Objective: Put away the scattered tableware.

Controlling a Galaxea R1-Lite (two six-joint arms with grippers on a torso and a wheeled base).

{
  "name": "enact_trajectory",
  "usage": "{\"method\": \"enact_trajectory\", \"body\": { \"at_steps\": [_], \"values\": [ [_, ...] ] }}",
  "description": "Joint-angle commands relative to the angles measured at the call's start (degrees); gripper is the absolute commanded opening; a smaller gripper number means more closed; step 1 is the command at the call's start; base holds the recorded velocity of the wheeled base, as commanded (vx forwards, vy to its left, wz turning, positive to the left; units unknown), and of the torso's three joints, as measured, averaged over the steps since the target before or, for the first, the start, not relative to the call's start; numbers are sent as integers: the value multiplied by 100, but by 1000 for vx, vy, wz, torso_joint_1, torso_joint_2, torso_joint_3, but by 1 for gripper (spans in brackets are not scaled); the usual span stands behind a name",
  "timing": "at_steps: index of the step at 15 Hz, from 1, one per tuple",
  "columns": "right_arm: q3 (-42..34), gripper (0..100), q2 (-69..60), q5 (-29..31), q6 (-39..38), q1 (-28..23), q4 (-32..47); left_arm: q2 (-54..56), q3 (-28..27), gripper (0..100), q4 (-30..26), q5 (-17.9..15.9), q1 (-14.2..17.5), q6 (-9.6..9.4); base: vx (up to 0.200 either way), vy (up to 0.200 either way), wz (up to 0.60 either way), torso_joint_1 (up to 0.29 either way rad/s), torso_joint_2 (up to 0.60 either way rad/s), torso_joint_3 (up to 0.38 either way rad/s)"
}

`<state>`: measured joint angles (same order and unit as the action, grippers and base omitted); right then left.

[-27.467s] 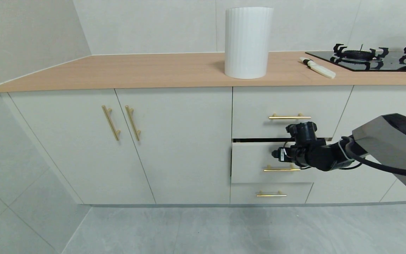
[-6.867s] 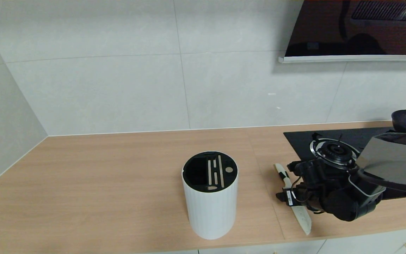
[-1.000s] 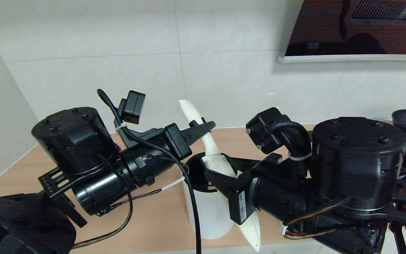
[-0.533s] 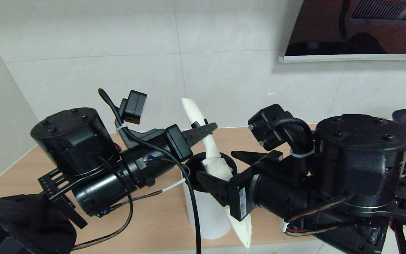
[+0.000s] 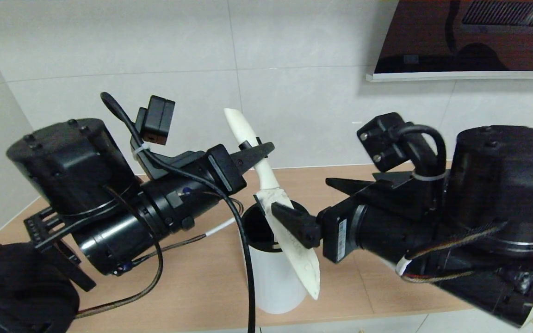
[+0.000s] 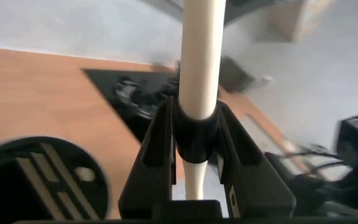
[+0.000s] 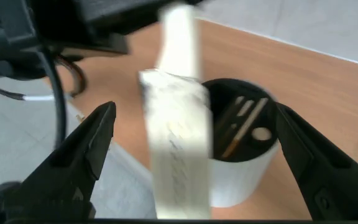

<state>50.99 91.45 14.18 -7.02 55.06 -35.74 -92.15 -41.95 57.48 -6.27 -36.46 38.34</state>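
A cream knife [image 5: 273, 203] hangs tilted above the white knife holder [image 5: 278, 284], handle up and blade tip down over the holder's front. My left gripper [image 5: 258, 155] is shut on the knife's handle [image 6: 201, 56]. My right gripper [image 5: 302, 195] stands open just right of the blade, one finger [image 5: 294, 224] in front of it, not pinching it. In the right wrist view the blade [image 7: 176, 146] hangs between my open fingers [image 7: 86, 155], with the holder's slotted black top [image 7: 238, 134] behind it. The slotted top [image 6: 42, 186] also appears in the left wrist view.
The holder stands on a wooden counter [image 5: 192, 277] near its front edge. A black gas stove [image 6: 142, 99] lies on the counter past the holder. A dark range hood [image 5: 470, 37] hangs on the tiled wall at the upper right.
My right gripper has let go of the blade, opened wide and drawn back to the right. The left gripper has lifted the knife a little, up and to the left.
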Motion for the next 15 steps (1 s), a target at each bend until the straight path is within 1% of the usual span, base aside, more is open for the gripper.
{"method": "enact_trajectory", "body": {
  "at_steps": [1,2,3,4,5,6,7,8,9,10,11,13,14,15],
  "values": [
    [86,100,-462,-135,-1,-752,-3,540,-727,0,-782,565,34,-239,0,0,0,0,0,0],
    [113,100,-541,-222,8,-1006,6,654,-1149,0,-1318,873,34,-433,0,0,0,0,0,0],
    [139,100,-567,-319,-1,-1235,6,716,-1562,0,-1898,1172,34,-731,0,0,0,0,0,0],
    [130,100,-594,-354,-1,-1411,6,733,-1791,0,-2338,1532,25,-1101,0,0,0,0,0,0],
    [113,100,-585,-354,-1,-1525,6,786,-1764,0,-2637,1901,-1,-1487,0,0,0,0,0,0],
    [113,100,-567,-363,-1,-1604,15,777,-1615,0,-2821,2244,-107,-1830,0,0,0,0,0,0],
    [113,100,-541,-389,-1,-1631,15,663,-1413,0,-2821,2789,-406,-2243,0,0,0,0,0,0],
    [95,100,-488,-389,-19,-1622,6,496,-1404,0,-2637,3237,-608,-2410,0,0,0,0,0,0],
    [86,100,-453,-389,-27,-1631,15,285,-1404,0,-2241,3747,-766,-2507,0,0,0,0,0,0],
    [86,100,-418,-389,-27,-1631,6,48,-1404,0,-1828,4133,-827,-2735,0,0,0,0,0,0],
    [86,100,-374,-389,-27,-1631,6,-251,-1334,0,-1098,4467,-827,-3166,0,0,0,0,0,0],
    [86,100,-339,-389,-27,-1631,6,-515,-1043,0,53,4547,-836,-3825,0,0,0,0,0,0],
    [86,100,-330,-389,-27,-1631,6,-576,-929,0,343,4547,-836,-4027,0,0,0,0,0,0],
    [86,100,-330,-389,-27,-1631,6,-620,-903,0,448,4547,-845,-4080,0,0,0,0,0,0]
  ]
}}
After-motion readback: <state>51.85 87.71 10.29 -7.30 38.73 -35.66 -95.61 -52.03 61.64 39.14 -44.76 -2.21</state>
